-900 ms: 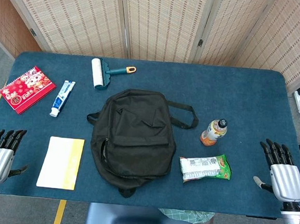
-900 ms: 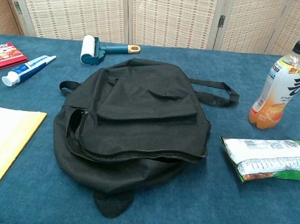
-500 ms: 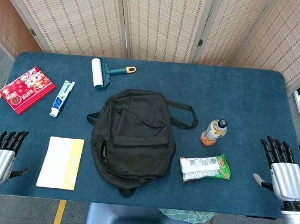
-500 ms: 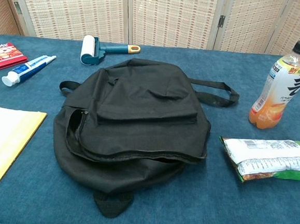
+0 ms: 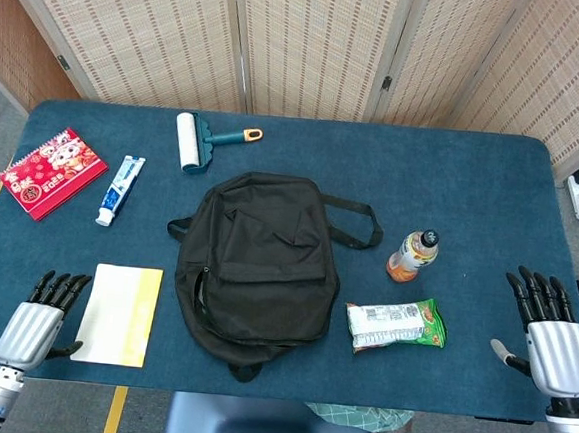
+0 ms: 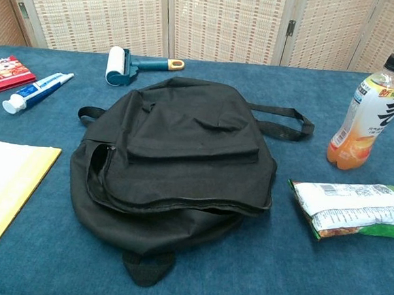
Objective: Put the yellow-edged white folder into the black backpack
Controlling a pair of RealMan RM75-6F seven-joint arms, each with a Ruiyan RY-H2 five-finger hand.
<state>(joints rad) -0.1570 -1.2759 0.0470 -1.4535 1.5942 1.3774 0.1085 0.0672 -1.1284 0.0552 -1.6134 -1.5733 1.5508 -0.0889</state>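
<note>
Blue cloth covers the surface (image 5: 472, 191) on which all items lie. Left robot hand (image 5: 35, 322): at the near edge, fingers extended and slightly apart, holding nothing; just to its right, and partly under its thumb tip, lies the yellow-edged white folder (image 5: 117, 314), flat, its yellow edge on the side away from this hand. Right robot hand (image 5: 555, 338): at the opposite near corner, fingers likewise extended and apart, empty. Neither hand appears in the chest view.

Black backpack (image 5: 259, 264): flat between the two hands, closer to the left one, just beyond the folder's yellow edge; its side zipper is partly open toward the folder, as the chest view shows. Snack packet (image 5: 395, 324) and orange drink bottle (image 5: 413, 254): between the backpack and the right robot hand, the bottle upright and farther from the hand than the packet. Toothpaste tube (image 5: 120, 190) and red notebook (image 5: 52, 172): well beyond the left robot hand, toward the far edge. Lint roller (image 5: 201, 139): farther still, beyond the backpack.
</note>
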